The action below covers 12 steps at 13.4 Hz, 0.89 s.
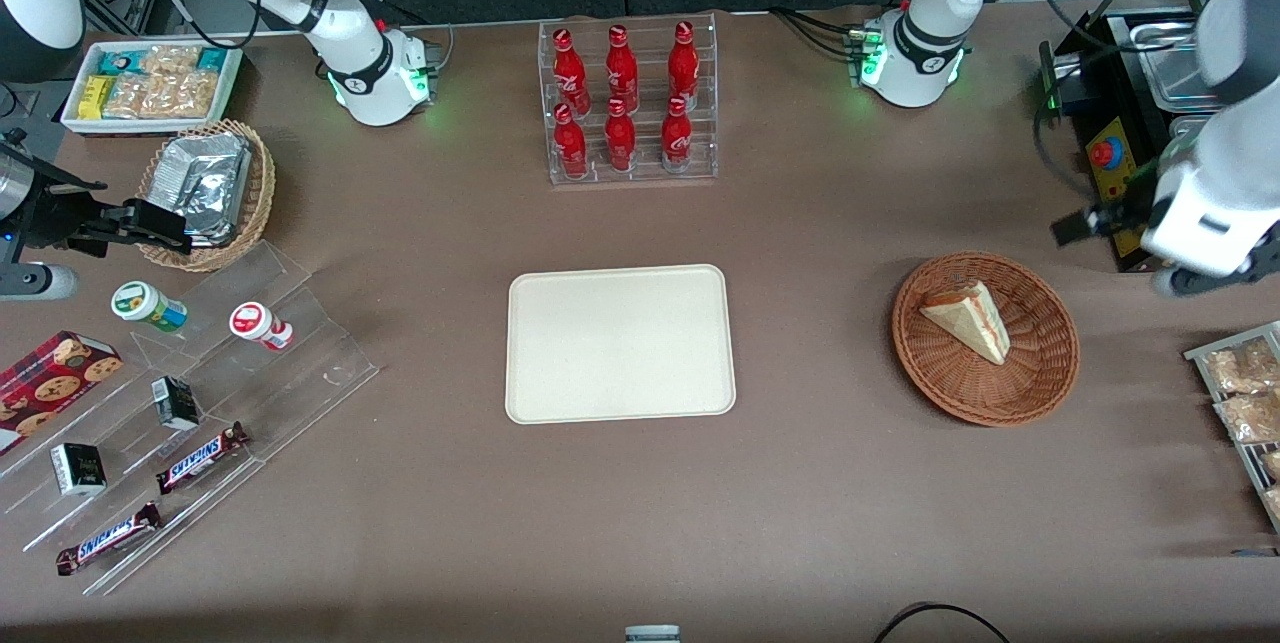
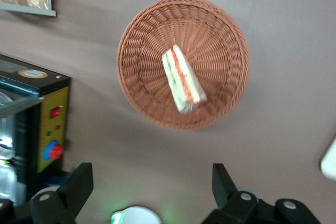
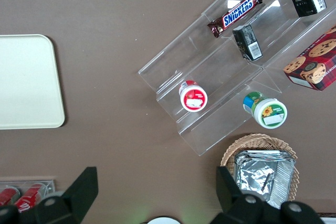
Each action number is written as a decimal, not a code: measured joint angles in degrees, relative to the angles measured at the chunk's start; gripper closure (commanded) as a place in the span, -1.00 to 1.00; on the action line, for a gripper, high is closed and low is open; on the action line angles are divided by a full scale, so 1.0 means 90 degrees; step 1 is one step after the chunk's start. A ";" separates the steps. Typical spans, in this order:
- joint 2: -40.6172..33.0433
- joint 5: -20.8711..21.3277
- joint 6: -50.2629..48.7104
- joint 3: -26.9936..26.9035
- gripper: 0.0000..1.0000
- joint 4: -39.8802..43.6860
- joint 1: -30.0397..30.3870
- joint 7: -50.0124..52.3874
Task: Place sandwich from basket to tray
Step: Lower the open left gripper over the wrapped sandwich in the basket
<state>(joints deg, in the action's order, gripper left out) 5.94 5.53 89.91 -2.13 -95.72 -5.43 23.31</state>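
The sandwich (image 1: pixel 968 320) lies on its side in the basket (image 1: pixel 1040 375), well apart from the bare tray (image 1: pixel 620 343) at mid-table, and the gripper (image 2: pixel 152 192) hangs high above the table near the basket, fingers (image 2: pixel 79 184) spread wide with nothing between them

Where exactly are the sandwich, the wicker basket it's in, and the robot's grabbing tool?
sandwich (image 1: pixel 968 320): front view, on its pale bread face.
basket (image 1: pixel 1040 363): front view, on bare woven wall beside the sandwich.
tool (image 2: pixel 152 187): left wrist view, midway between its two open black fingers, hanging above the table near the basket.
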 measured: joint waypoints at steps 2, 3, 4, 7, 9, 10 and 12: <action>0.0123 0.0001 0.0854 0.0001 -1.00 -0.0611 -0.0001 0.0639; 0.0135 0.0001 0.1285 0.0002 -1.00 -0.0927 -0.0001 0.0949; 0.0134 0.0001 0.1774 0.0002 -1.00 -0.1263 -0.0001 0.1271; 0.0133 0.0001 0.3083 0.0001 -1.00 -0.2216 0.0000 0.2163; 0.0123 -0.0011 0.3671 -0.0007 -1.00 -0.2693 0.0017 0.2438; 0.0118 -0.0020 0.3870 -0.0015 -1.00 -0.2881 0.0068 0.2536; 0.0112 -0.0028 0.4333 -0.0035 -1.00 -0.3241 0.0143 0.2822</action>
<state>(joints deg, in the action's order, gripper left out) 6.95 5.28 128.91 -2.44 -124.88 -4.15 48.72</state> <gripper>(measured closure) 0.000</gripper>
